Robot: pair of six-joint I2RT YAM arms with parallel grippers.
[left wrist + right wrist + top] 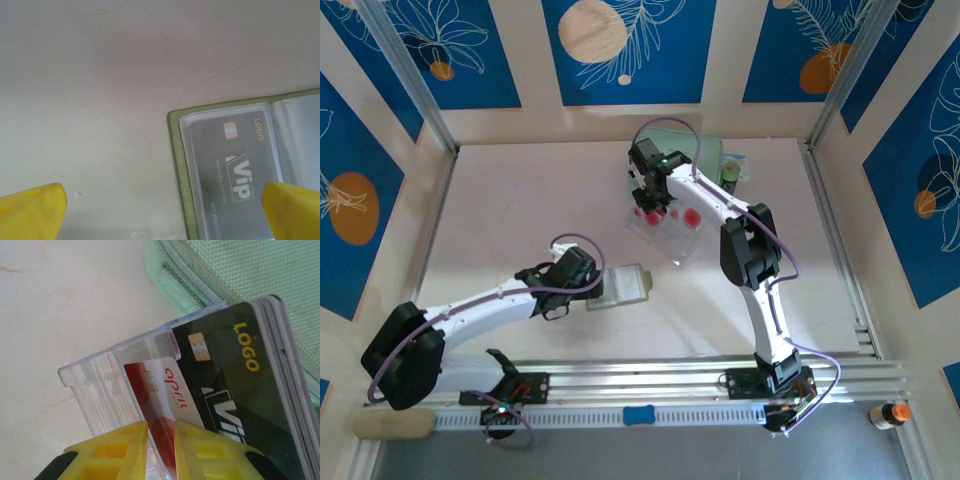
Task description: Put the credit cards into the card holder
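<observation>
Nearest to me, a bit left of centre by the near edge of the table (500, 200), the left gripper (592, 287) sat low with its jaws spread as wide as they go and nothing between them. Its wrist cam only gave me the two yellow fingertips (35, 210) poking in at the bottom corners. The card holder (628, 284) lay open and flat just to its right. That cam cut it off on the right and bottom, so all I got was one olive corner and a clear sleeve with a grey VIP card (230, 165) inside. The next pocket over was just glare.

Further out, past the middle of the table, the right gripper (161, 440) was down at the clear tray (95, 385). Its jaws were nearly closed, with the lower part of a red-and-white card (167, 382) in the slit between them. I couldn't tell if the pads actually touched it. Right beside it was a stack of dark credit cards (235, 390), lower end out of frame, too tight to count. From above, the arm hid much of the tray.

Near the far edge, right behind the tray, lay the mint-green zip case (240, 275), with a small dark object (733, 168) beside it that I couldn't make out.
</observation>
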